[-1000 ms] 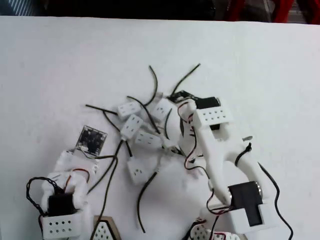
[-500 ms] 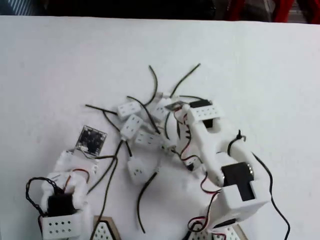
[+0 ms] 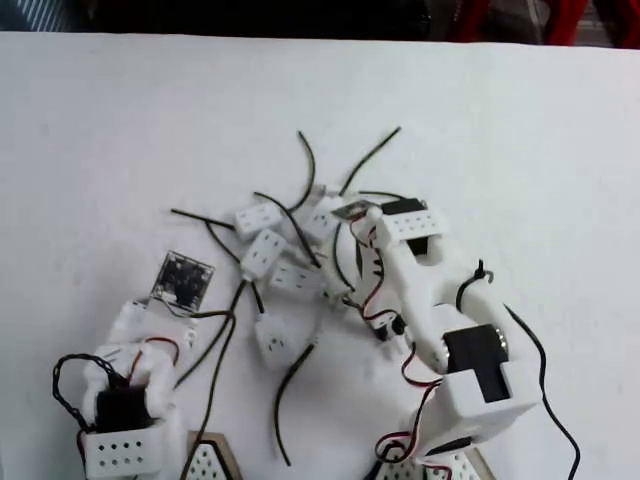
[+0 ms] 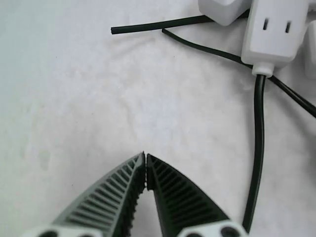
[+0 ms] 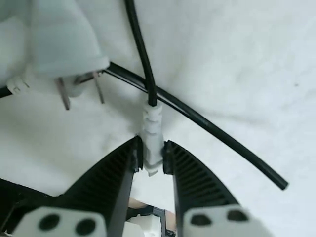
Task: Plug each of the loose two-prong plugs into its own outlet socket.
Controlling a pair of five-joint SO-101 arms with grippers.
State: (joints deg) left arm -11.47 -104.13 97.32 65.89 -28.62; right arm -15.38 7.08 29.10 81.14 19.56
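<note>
Jaws of the right gripper, which has shifted slightly, pinch a white strain relief; the left gripper stays closed, empty

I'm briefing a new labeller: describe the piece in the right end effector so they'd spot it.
On the white table, find the tangle of white blocks and black cords. There the right end effector pinches a slim ribbed white collar ending a black cord. Its neighbour, a blocky plug, shows two bare prongs; this shows none.
</note>
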